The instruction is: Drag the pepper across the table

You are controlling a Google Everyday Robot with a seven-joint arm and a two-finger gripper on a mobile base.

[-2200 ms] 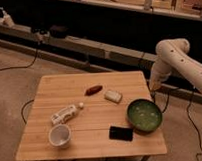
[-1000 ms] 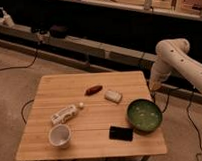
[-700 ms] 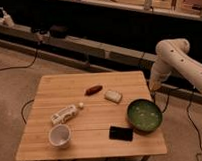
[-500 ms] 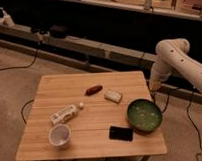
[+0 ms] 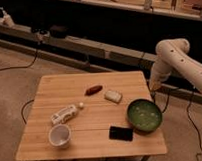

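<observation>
The pepper [image 5: 93, 89] is a small dark red-brown pod lying on the light wooden table [image 5: 64, 86], a little behind its middle. Nothing touches it. My white arm comes in from the right, bends at the upper right and hangs down. The gripper [image 5: 154, 88] is at its lower end, by the table's right edge and well to the right of the pepper. It is also behind the green bowl.
A pale sponge-like block [image 5: 113, 96] lies just right of the pepper. A white bottle [image 5: 64, 115] lies on its side at the left, with a white cup [image 5: 60, 136] in front of it. A green bowl [image 5: 144, 115] and a black phone [image 5: 121, 133] sit front right.
</observation>
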